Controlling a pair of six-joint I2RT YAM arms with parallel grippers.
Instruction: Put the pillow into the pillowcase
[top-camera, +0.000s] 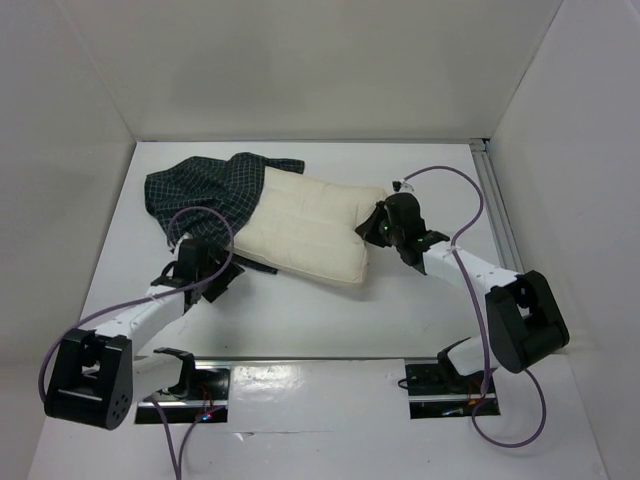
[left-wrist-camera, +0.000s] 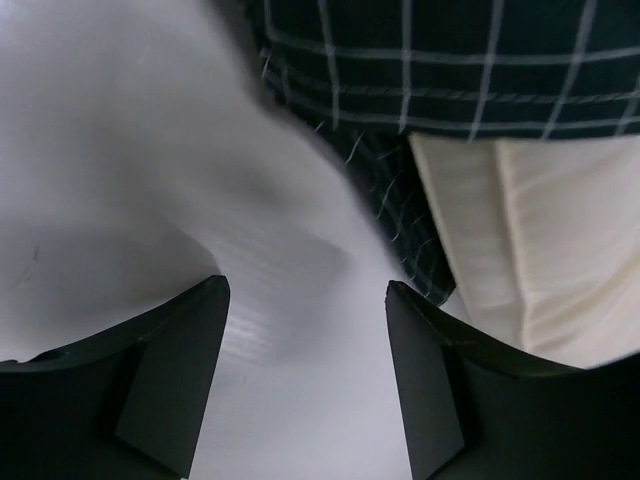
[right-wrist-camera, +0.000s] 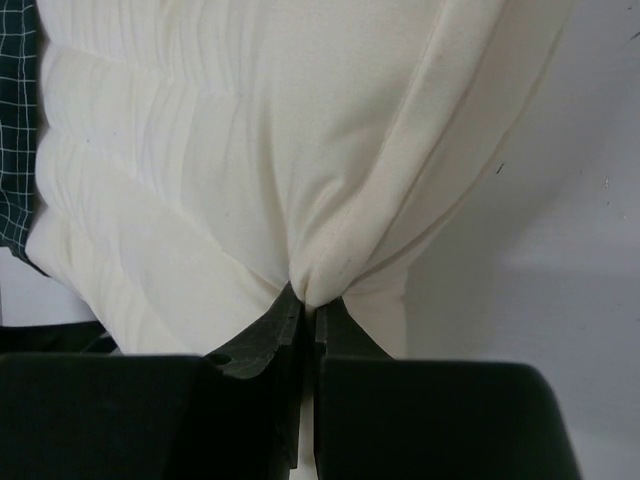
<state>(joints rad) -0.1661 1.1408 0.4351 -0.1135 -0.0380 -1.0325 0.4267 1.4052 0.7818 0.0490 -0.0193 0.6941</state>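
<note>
The pillow (top-camera: 310, 232) lies mid-table, its nine o'clock end seemingly inside the pillowcase (top-camera: 200, 190). The right gripper (right-wrist-camera: 308, 312) pinches its three o'clock edge. The left gripper (left-wrist-camera: 305, 330), at seven o'clock, stands released and empty. Both seem soft and limp, so grasp the pillowcase hem.

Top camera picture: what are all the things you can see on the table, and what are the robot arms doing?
pillow: one, cream, middle of the table, left end tucked inside the pillowcase
pillowcase: one, dark with white checks, crumpled, far left
table: one, white, under everything
cables: two, purple, one looping off each arm
left arm: one, white and black, jaws open and empty over bare table beside the pillowcase
right arm: one, white and black, jaws shut on the pillow's right end
</note>
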